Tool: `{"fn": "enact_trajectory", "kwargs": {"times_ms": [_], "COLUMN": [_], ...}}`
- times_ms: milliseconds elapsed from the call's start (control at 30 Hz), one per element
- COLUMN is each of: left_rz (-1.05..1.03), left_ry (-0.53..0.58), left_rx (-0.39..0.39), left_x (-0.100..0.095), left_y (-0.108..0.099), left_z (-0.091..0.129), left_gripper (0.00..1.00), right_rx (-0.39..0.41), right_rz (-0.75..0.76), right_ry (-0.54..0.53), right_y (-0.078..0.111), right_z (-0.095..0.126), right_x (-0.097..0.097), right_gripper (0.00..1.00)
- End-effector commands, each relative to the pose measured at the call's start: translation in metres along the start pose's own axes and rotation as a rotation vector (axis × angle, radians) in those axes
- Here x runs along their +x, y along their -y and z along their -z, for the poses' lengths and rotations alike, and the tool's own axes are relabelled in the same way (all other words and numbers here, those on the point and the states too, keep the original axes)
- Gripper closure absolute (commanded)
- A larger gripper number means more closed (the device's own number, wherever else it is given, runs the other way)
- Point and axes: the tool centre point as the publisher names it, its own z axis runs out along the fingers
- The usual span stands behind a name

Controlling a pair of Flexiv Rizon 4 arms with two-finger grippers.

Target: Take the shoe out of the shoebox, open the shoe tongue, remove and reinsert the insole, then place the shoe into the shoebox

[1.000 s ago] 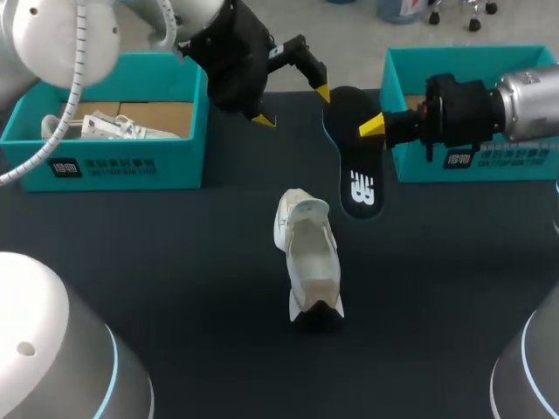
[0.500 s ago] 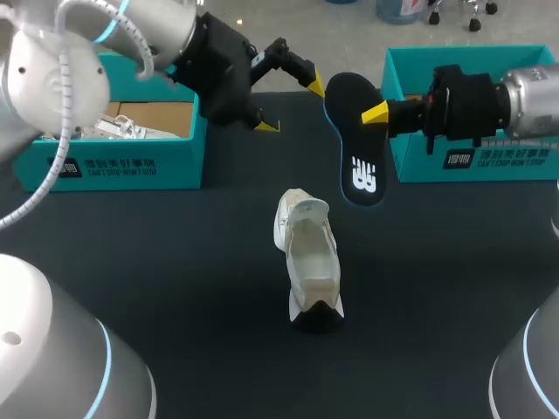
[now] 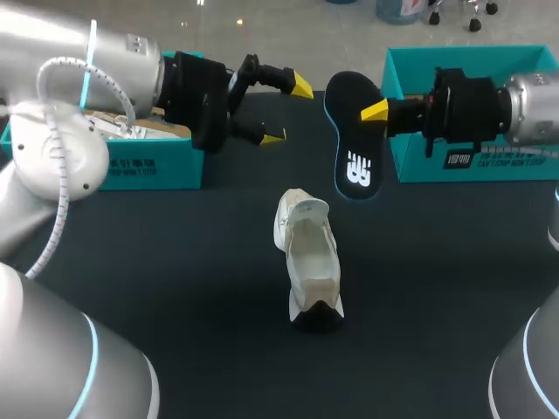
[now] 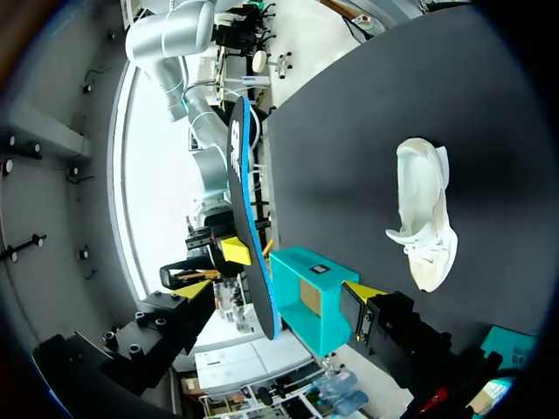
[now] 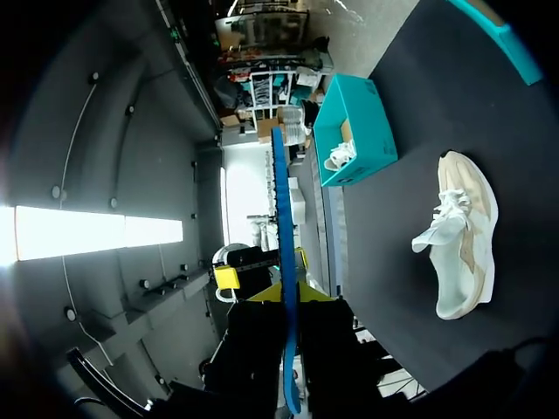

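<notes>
Looks about halfway: shoe [image 3: 307, 253] out on table [image 3: 175, 262], insole [image 3: 354, 148] pinched in right gripper [image 3: 371, 111], left gripper [image 3: 286, 111] spread empty. Leaves reinserting and boxing.

— What's the right wrist giving you?
— I see my right gripper [image 5: 288, 301] clamped on the insole [image 5: 281, 218], edge-on, its blue rim running straight ahead of the fingers. Beside it the white shoe [image 5: 463, 236] rests on the dark table [image 5: 389, 262], with a teal shoebox [image 5: 362, 131] apart from it, farther ahead
</notes>
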Motion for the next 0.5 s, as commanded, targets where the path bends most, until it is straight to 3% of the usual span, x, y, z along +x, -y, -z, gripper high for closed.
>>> {"fn": "enact_trajectory", "kwargs": {"times_ms": [33,133,300,500], "left_rz": [0.010,0.049,0.062,0.083], "left_ry": [0.148,0.177,0.201,0.230], "left_rx": [-0.002,0.008,-0.015,-0.037], "left_x": [0.003,0.002,-0.001,-0.005], "left_y": [0.006,0.006,0.006,0.004], "left_z": [-0.009,-0.015,-0.025,-0.039], "left_gripper": [0.09,0.44,0.54,0.53], "right_rx": [-0.008,-0.011,-0.013,-0.010], "right_rz": [-0.001,-0.004,-0.009,-0.016], "right_ry": [-0.006,-0.007,-0.007,0.001], "right_y": [0.002,0.003,0.005,0.007], "right_z": [-0.005,-0.006,-0.007,-0.010], "right_x": [-0.001,-0.001,-0.001,-0.003], "right_gripper": [1.00,1.00,1.00,1.00]}}
